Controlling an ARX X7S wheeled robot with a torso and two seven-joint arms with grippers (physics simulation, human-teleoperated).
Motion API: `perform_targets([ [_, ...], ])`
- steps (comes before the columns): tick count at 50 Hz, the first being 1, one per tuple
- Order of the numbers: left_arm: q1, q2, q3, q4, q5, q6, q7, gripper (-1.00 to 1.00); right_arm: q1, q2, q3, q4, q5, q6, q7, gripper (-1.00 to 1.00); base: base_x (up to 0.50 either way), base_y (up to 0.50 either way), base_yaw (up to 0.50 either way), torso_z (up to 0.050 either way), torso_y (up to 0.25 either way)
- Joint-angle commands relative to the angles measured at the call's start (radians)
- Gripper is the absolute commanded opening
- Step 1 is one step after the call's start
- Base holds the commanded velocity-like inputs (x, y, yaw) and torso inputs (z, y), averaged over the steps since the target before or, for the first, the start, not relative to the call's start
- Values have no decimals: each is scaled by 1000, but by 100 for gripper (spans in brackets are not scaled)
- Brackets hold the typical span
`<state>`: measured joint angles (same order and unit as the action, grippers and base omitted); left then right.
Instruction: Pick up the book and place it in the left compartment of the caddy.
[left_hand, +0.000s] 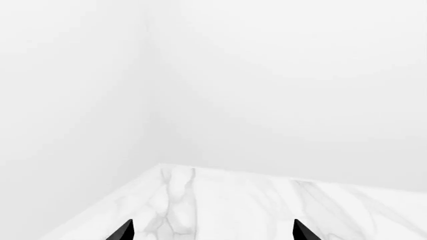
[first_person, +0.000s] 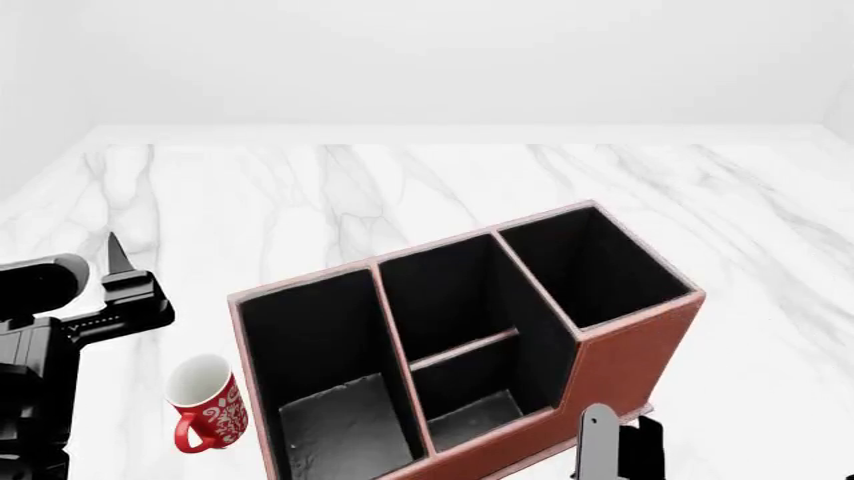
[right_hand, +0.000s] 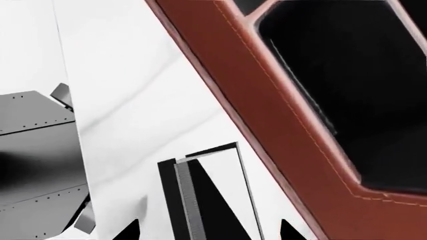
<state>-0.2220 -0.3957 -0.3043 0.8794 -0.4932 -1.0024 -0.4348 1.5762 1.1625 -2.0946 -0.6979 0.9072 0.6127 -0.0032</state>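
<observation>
The book (right_hand: 200, 197), black-covered with pale page edges, stands on the white marble just in front of the caddy's reddish-brown wall (right_hand: 280, 100). It sits between the tips of my right gripper (right_hand: 208, 231), which is open with a gap on both sides. In the head view the right gripper (first_person: 614, 450) is low at the caddy's front right corner. The caddy (first_person: 627, 350) stands mid-table, and its long left compartment (first_person: 327, 350) is empty. My left gripper (first_person: 127, 285) is open and empty, left of the caddy; its wrist view (left_hand: 212, 232) shows only marble and wall.
A red patterned mug (first_person: 211, 405) stands upright between my left arm and the caddy's left wall. The marble table (first_person: 441, 190) runs back to white walls. The robot's grey base (right_hand: 37, 165) shows beside the table edge.
</observation>
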Motion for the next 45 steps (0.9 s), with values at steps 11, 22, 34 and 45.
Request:
perform_targets([
  [11, 6, -7, 0, 1, -8, 6, -10, 100, -78, -40, -14, 91, -13, -52, -3, 100, 0, 0, 0, 0, 0],
  [22, 4, -9, 10, -5, -10, 11, -15, 100, -94, -29, -25, 70, -52, -81, -13, -100, 0, 0, 0, 0, 0],
  [34, -5, -14, 10, -2, -21, 4, -22, 100, -50, 23, 29, 11, -17, -132, 3, -100, 0, 0, 0, 0, 0],
  [45, 5, -16, 6, -5, -25, 16, -24, 100, 70, 124, 80, -216, 59, -75, -12, -100, 0, 0, 0, 0, 0],
])
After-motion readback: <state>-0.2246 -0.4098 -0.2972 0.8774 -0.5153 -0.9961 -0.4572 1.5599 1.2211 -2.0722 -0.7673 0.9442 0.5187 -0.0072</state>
